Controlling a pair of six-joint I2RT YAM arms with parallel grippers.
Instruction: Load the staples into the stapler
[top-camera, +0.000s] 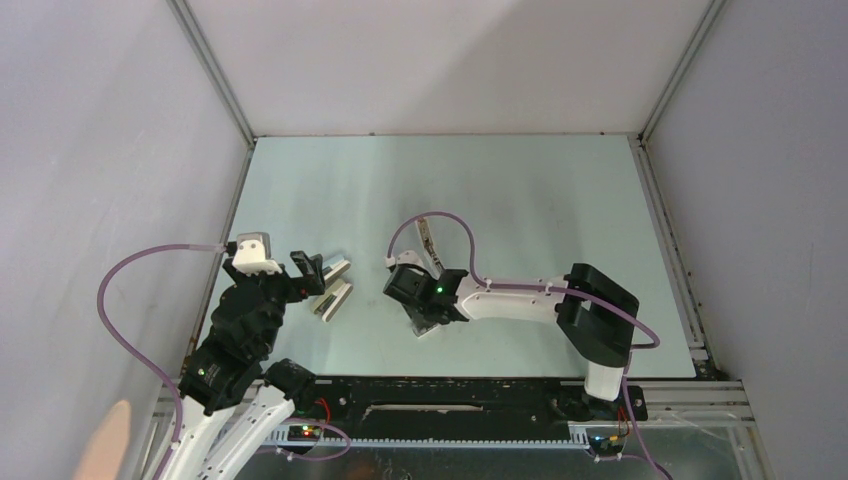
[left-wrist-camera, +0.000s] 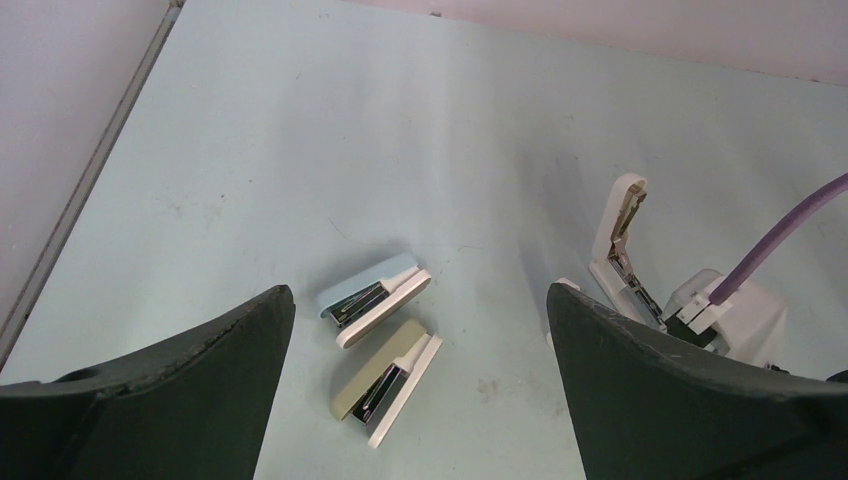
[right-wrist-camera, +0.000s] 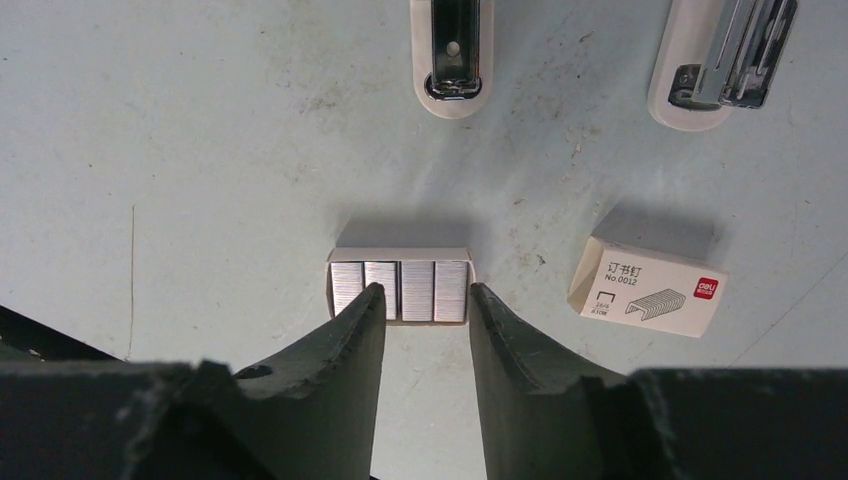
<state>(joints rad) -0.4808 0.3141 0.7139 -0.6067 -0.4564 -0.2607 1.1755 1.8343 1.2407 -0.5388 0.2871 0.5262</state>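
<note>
The staples (right-wrist-camera: 400, 290) are several grey strips side by side in a small open white tray on the table. My right gripper (right-wrist-camera: 424, 292) is open and hangs just over them, one fingertip (right-wrist-camera: 372, 298) over the second strip and the other at the tray's right edge. The white stapler (left-wrist-camera: 625, 240) stands open with one arm raised, right beside my right gripper (top-camera: 412, 290). Its dark channel end shows at the top of the right wrist view (right-wrist-camera: 453, 60). It is thin in the top view (top-camera: 428, 238). My left gripper (left-wrist-camera: 420, 292) is wide open and empty.
A blue stapler (left-wrist-camera: 375, 297) and an olive stapler (left-wrist-camera: 388, 375) lie on their sides in front of my left gripper (top-camera: 310, 272). A white staple box with a red mark (right-wrist-camera: 648, 287) lies right of the tray. A white-and-silver stapler (right-wrist-camera: 722, 60) lies beyond it.
</note>
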